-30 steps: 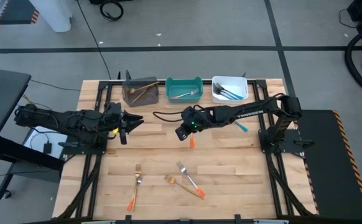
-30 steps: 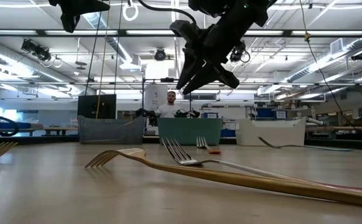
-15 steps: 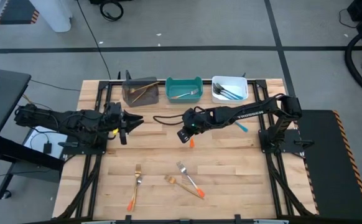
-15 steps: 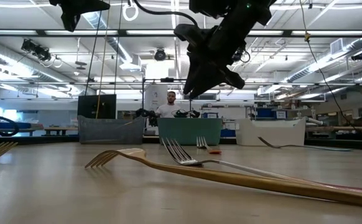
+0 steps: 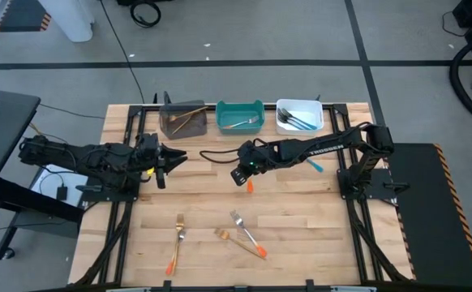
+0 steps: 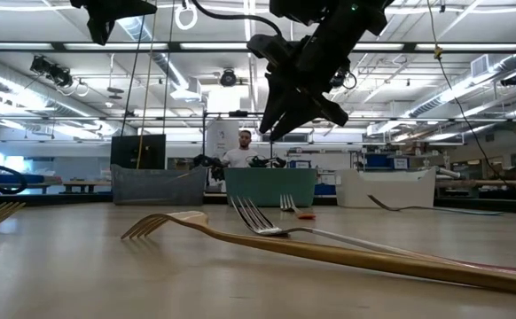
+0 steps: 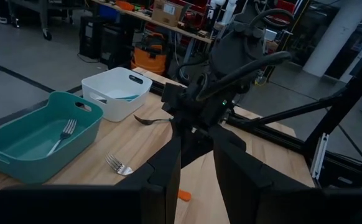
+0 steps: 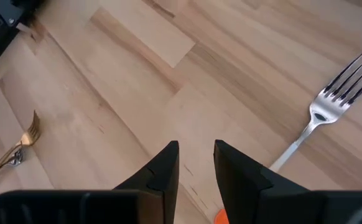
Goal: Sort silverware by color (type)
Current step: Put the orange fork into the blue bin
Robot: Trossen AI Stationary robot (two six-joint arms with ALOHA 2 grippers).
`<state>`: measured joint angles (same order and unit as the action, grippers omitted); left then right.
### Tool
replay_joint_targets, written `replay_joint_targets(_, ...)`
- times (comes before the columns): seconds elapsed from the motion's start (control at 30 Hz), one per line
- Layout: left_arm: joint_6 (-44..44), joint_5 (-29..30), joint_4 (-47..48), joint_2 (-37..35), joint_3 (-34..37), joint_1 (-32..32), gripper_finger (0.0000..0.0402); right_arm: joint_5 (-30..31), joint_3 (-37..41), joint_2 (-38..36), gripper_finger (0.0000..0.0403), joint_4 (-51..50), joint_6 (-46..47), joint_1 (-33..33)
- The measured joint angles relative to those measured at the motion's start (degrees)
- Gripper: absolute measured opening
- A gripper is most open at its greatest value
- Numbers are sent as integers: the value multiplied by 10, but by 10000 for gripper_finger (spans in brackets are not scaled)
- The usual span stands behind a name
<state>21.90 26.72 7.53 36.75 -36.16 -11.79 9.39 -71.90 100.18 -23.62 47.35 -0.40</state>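
Orange-handled fork [image 8: 330, 112] partly hidden behind right tool [image 8: 195, 163].

The high view looks straight down from well above, taking in the whole pale wooden slatted table [image 5: 301, 211]. The low view sits at tabletop level, facing across to the rectangular teal plastic bin [image 6: 271, 186] and the room behind. The left wrist view faces along the table, sharing that bin. The right wrist view looks down, close to the wood.
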Motion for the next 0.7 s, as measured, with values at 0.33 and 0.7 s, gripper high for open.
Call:
replay_joint_targets(0.33,0,0,0,0,0,0,105,0,0,0,121,18,-5,-4)
replay_joint_targets(0.7,-1,0,0,0,0,0,105,-5,0,0,121,50,-7,-5)
